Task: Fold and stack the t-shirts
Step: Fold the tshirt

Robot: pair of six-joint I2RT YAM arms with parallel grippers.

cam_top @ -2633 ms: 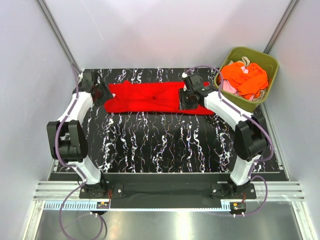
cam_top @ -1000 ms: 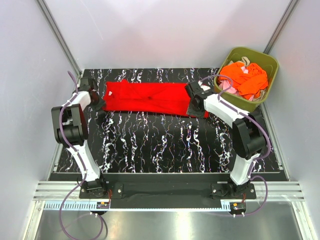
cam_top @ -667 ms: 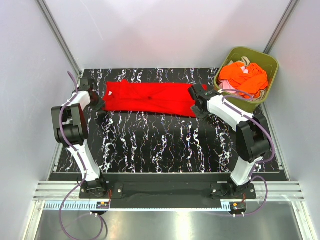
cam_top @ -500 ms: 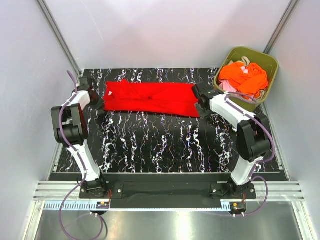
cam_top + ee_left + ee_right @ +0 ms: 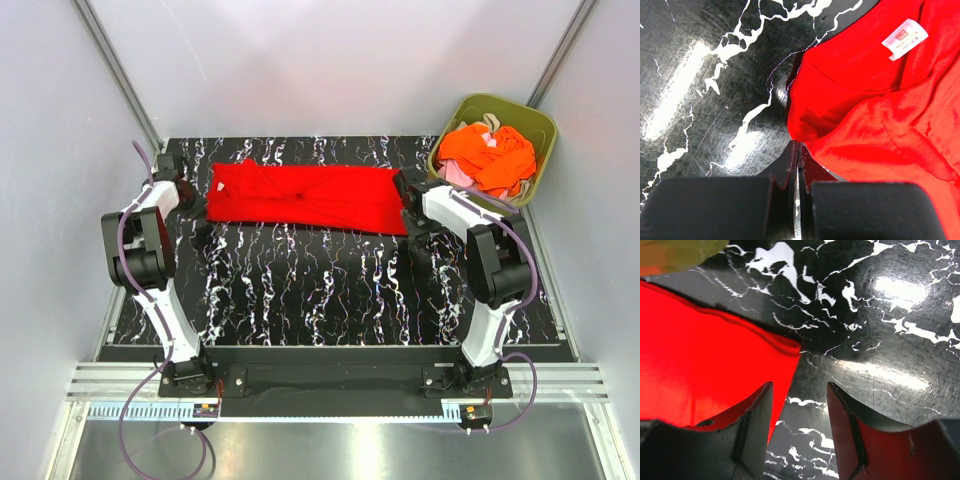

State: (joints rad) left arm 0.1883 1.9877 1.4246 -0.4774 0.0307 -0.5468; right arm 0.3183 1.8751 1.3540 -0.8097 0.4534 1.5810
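Overhead, the red t-shirt (image 5: 300,195) lies banded across the far desk (image 5: 320,290). Left wrist: the left pincer (image 5: 796,150) sits together at its edge, perhaps missing cloth. Right wrist: the right pincer (image 5: 800,390) stands apart astride a corner; an uneven lift could undo the fold.

1. This is a robot lab cell, not a home: plain pale panel walls (image 5: 330,60) box my workspace in on three sides, with bare aluminium struts (image 5: 112,70) running up the corners.
2. My two arm bases (image 5: 185,372) are bolted to a black plate (image 5: 330,380) across slotted aluminium rails (image 5: 570,385), with purple cables (image 5: 122,425) looping in the open.
3. My work surface is a black, white-veined table (image 5: 320,290). On its far right corner stands an olive bin (image 5: 520,108) heaped with t-shirts (image 5: 490,155).
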